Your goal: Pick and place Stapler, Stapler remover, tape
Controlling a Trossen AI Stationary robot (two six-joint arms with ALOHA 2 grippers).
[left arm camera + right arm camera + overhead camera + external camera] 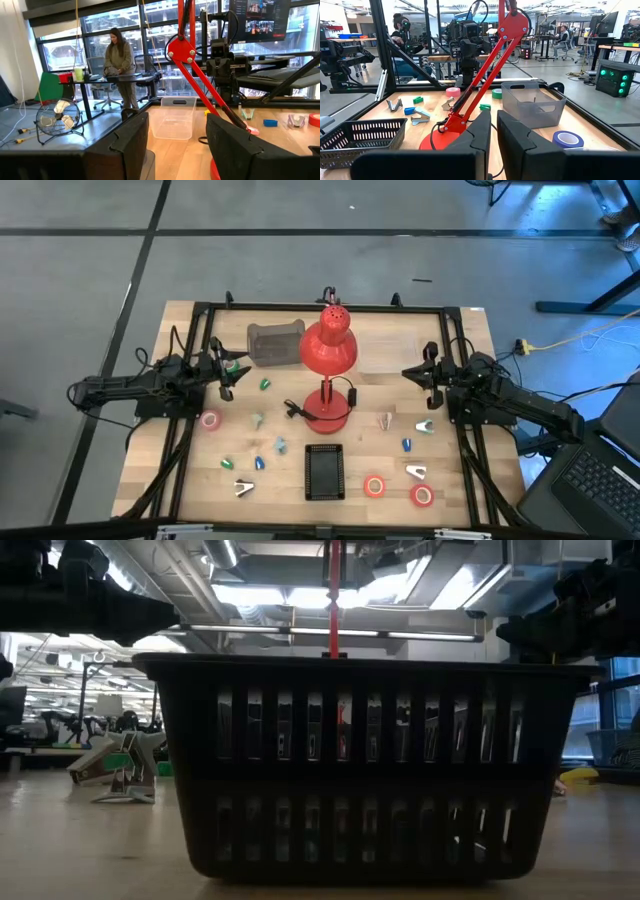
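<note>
Small tape rolls lie flat on the wooden table: pink [210,420] near the left side, orange [375,486] and red [421,496] near the front edge. In the right wrist view the pink roll [453,92] and a green roll [497,93] show. Metal stapler-like pieces [243,488] [416,472] [425,427] rest on the table, one [115,765] beside the basket. My left gripper [228,370] [177,145] hovers open left of the red lamp. My right gripper [418,375] [493,132] hovers shut right of it. Neither touches anything.
A red desk lamp [328,370] stands mid-table, its arm [480,75] slanting between the grippers. A black slotted basket [323,472] sits at the near edge, with a grey bin [275,343] and a clear bin [385,352] at the far side. Small blue and green pieces are scattered about. People stand beyond the table.
</note>
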